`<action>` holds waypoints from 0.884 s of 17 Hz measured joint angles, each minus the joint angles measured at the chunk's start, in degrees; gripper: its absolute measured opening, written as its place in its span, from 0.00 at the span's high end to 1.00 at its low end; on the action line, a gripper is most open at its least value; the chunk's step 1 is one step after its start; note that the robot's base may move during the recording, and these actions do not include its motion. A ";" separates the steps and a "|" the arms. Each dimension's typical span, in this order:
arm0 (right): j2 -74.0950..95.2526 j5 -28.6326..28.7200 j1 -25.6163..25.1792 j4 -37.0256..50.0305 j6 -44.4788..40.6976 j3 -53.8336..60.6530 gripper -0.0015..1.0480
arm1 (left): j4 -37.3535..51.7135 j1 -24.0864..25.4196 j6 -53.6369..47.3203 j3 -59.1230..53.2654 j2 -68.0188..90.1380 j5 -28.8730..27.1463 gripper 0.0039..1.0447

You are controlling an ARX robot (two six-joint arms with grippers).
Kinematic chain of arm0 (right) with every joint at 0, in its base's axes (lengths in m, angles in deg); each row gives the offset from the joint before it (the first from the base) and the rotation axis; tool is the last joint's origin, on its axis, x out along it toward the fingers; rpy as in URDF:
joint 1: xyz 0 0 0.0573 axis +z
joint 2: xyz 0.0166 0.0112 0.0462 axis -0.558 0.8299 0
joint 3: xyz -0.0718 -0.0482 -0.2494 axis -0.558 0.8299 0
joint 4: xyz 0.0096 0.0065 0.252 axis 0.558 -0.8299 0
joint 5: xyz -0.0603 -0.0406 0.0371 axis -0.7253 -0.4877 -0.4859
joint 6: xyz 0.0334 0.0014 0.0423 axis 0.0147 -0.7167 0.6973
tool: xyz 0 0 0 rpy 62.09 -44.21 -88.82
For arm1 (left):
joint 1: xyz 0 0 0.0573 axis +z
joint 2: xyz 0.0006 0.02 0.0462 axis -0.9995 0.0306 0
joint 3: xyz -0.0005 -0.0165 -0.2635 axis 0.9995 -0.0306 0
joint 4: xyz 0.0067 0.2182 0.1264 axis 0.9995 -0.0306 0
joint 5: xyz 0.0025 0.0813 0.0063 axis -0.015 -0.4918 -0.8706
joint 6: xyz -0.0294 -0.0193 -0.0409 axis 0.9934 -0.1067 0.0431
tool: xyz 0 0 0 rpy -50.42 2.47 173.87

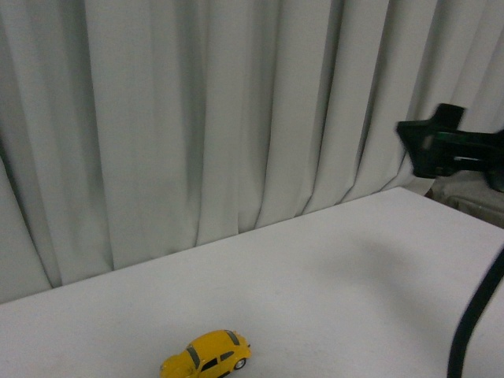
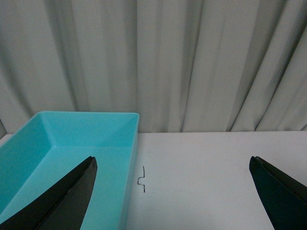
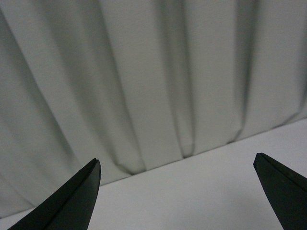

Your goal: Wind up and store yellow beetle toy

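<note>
The yellow beetle toy (image 1: 206, 356) stands on its wheels on the white table (image 1: 354, 268), at the near edge of the front view; its lower part is cut off by the frame. Neither wrist view shows it. My left gripper (image 2: 172, 160) is open wide above the table, with one finger (image 2: 72, 196) over a turquoise bin (image 2: 86, 115) and nothing between the fingers. My right gripper (image 3: 177, 158) is also open wide and empty, facing the curtain and a bare stretch of table.
The turquoise bin is empty and sits near the curtain. A small black bent mark (image 2: 142, 178) lies on the table beside it. A pale curtain (image 1: 197, 118) closes off the back. A black piece of hardware (image 1: 441, 146) and a black cable (image 1: 472, 323) show at the right.
</note>
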 joint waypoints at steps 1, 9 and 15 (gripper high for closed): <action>4.81 1.22 1.70 1.20 -0.68 -3.52 0.06 | -0.02 0.00 0.00 0.00 0.00 0.02 0.06; 27.28 31.28 14.27 -20.44 -20.83 -36.63 0.06 | -0.02 0.00 0.00 0.00 0.00 0.00 0.06; 31.41 43.43 16.44 -67.17 -66.23 -43.39 0.06 | -0.02 0.00 0.00 0.00 0.00 0.02 0.06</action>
